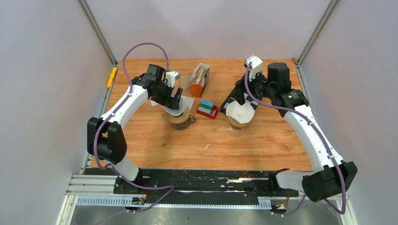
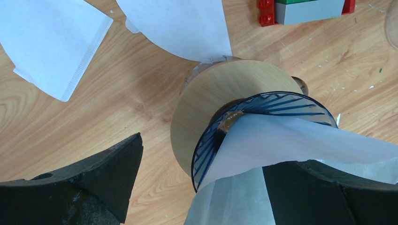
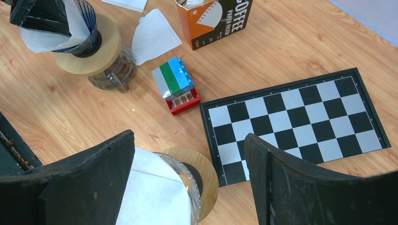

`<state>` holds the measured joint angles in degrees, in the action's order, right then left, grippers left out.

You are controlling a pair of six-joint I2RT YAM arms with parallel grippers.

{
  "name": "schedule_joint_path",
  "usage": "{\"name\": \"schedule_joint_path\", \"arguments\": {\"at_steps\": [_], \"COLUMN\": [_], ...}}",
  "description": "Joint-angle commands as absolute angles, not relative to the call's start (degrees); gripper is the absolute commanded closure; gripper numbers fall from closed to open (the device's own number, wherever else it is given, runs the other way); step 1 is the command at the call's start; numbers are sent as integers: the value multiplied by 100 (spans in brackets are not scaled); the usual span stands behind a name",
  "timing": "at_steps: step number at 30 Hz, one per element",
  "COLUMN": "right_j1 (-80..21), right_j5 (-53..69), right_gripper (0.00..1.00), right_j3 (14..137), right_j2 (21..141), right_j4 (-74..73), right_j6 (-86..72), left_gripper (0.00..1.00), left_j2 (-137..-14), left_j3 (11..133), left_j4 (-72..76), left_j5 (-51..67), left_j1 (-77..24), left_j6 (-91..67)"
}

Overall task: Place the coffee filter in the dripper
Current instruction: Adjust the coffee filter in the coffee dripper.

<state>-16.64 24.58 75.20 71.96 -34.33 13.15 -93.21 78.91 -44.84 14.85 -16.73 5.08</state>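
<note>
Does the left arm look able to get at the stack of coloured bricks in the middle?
Probably yes. The bricks stand close beside the open left hand, with nothing covering them. It would just have to lift clear of the dripper beneath it.

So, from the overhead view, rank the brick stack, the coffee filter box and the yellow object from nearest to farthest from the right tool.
1. The brick stack, just left of the right tool.
2. The coffee filter box, farther back and left.
3. The yellow object, at the table's far left edge.
</note>
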Motion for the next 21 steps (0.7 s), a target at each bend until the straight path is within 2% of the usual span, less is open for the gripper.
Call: {"name": "schedule_joint_path", "arguments": {"at_steps": [1, 21], "right_j1": [-1677, -1676], "right_j5": [2474, 2487], "right_gripper": [14, 13], "right_j3": [7463, 7370], "right_j2": [7062, 7047], "right_j4": [-3181, -3173], "right_j6": [1257, 1263], "left_gripper": [0, 0], "left_j2": [-9365, -9212], "left_j3": [7828, 8045], "left_j4": [-4256, -4383], "left_j5": [1408, 1436], "left_j1": [-1679, -1687], "left_j6": [681, 685]}}
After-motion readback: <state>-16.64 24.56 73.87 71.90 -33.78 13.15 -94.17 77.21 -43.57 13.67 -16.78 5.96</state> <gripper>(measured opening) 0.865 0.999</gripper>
